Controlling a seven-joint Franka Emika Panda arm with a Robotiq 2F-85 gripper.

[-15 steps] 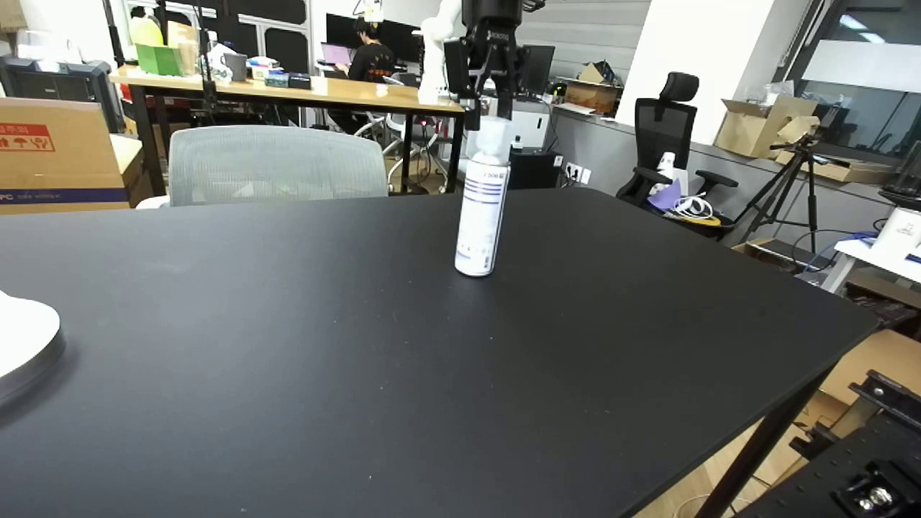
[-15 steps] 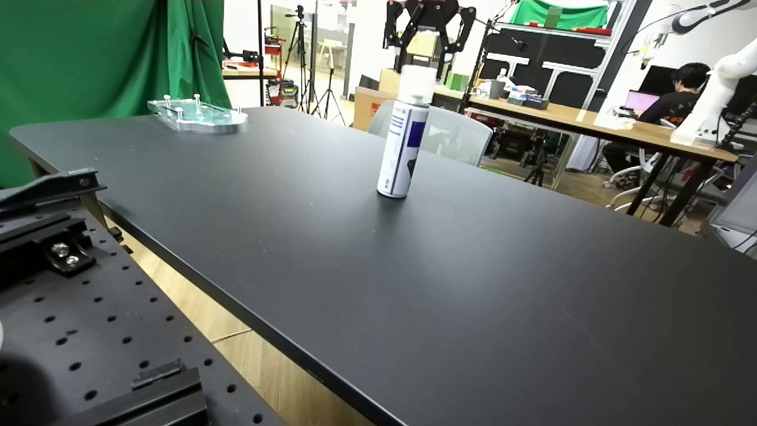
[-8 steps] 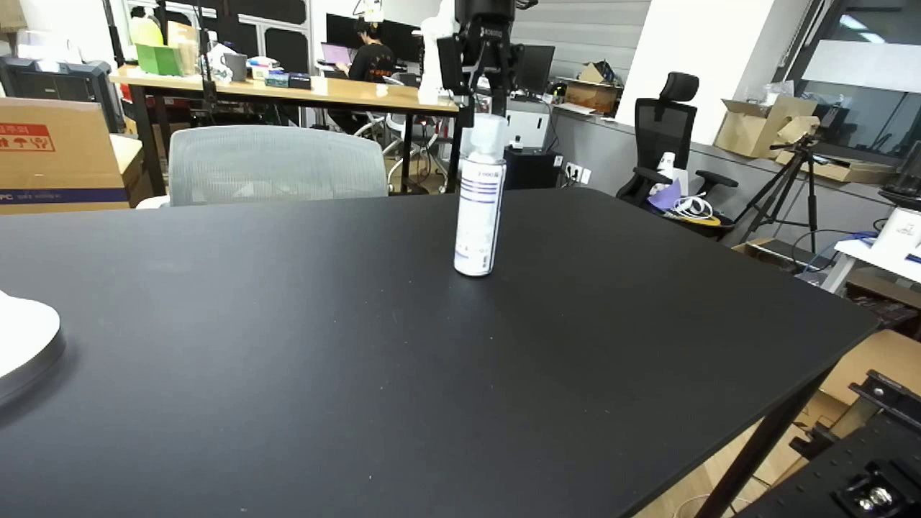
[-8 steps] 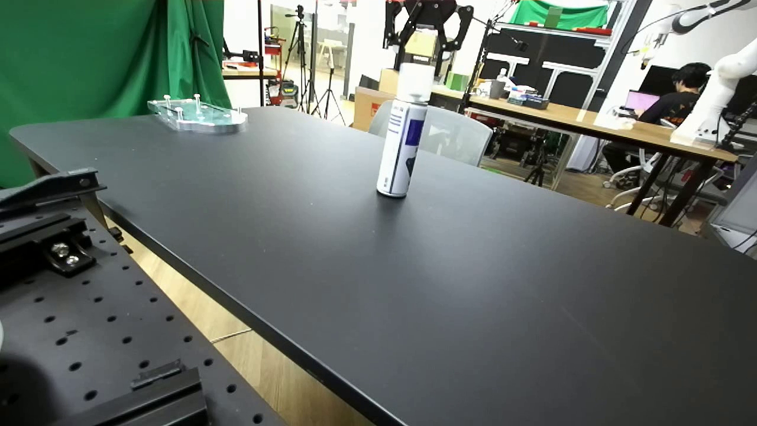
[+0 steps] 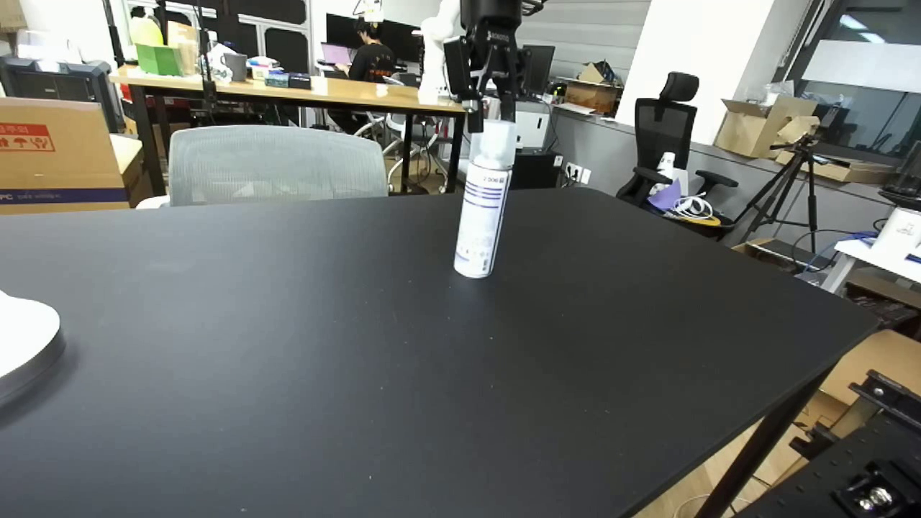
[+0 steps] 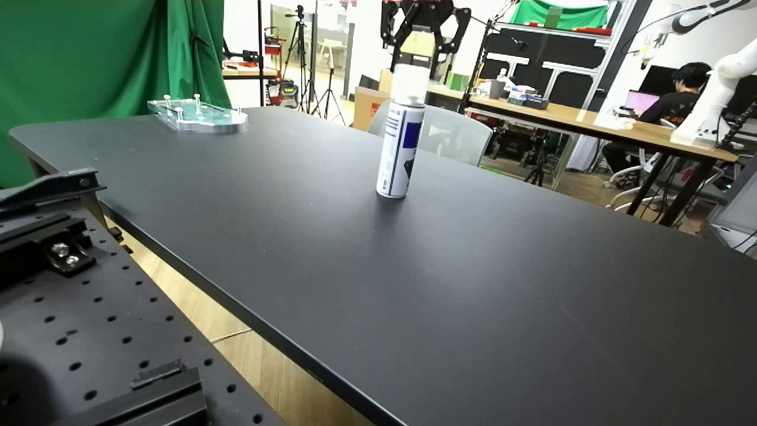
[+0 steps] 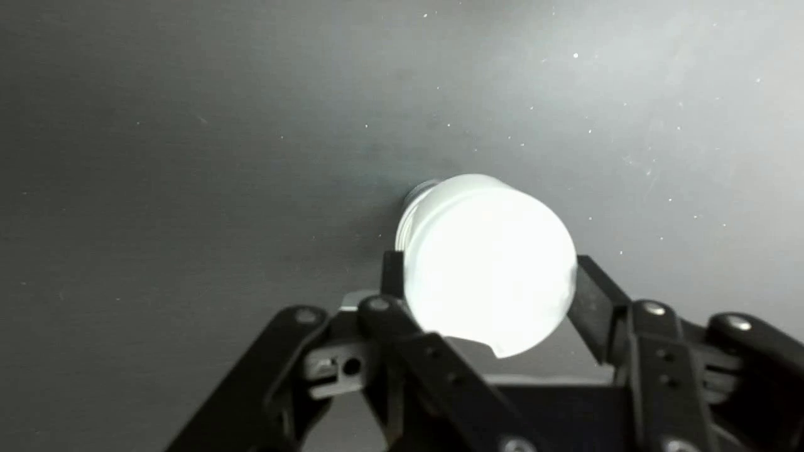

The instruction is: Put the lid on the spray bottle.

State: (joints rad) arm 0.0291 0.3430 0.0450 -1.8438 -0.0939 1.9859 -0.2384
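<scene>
The spray bottle [image 5: 481,216], a slim white can with blue print, stands on the black table with its top leaning slightly; it also shows in an exterior view [image 6: 400,151]. The translucent whitish lid [image 5: 496,144] sits over the bottle's top in both exterior views [image 6: 410,84]. Whether it is fully seated I cannot tell. My gripper [image 5: 492,115] is above the bottle, its fingers on both sides of the lid. In the wrist view the fingers [image 7: 491,276] touch the bright lid [image 7: 496,263]. The bottle's shoulder [image 7: 411,216] peeks out at the lid's upper left; its nozzle is hidden.
A clear plate with pegs [image 6: 201,121] lies at the table's far end. A white rounded object [image 5: 25,334] is at the table's left. A grey chair [image 5: 277,165] stands behind the table. A black perforated platform [image 6: 118,331] adjoins the table's edge.
The gripper, lid and bottle top swayed together, left then right in an exterior view, tilting the bottle. The bottle's base stayed in place. The gripper keeps its hold.
</scene>
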